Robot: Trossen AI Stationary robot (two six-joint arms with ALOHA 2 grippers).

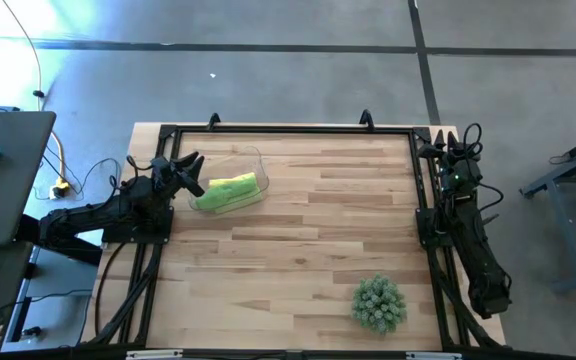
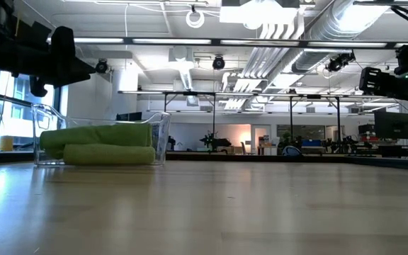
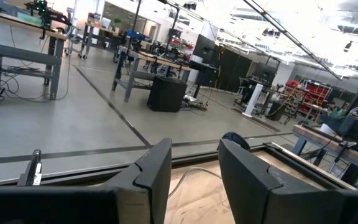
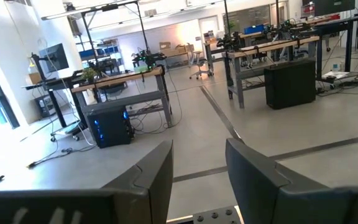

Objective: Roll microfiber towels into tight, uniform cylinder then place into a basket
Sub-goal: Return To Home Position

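Two rolled towels (image 1: pixel 230 190) show, lying together inside the clear basket (image 1: pixel 258 156) at the far left of the table (image 1: pixel 298 250); one is yellower, one green. Left gripper (image 1: pixel 190 172) hangs just beside the basket's left end, raised off the table, jaws spread with nothing between them. Right gripper (image 1: pixel 446 148) sits at the far right corner, well apart from the basket, jaws likewise spread and empty; spiky plant (image 1: pixel 379 303) near the front right.
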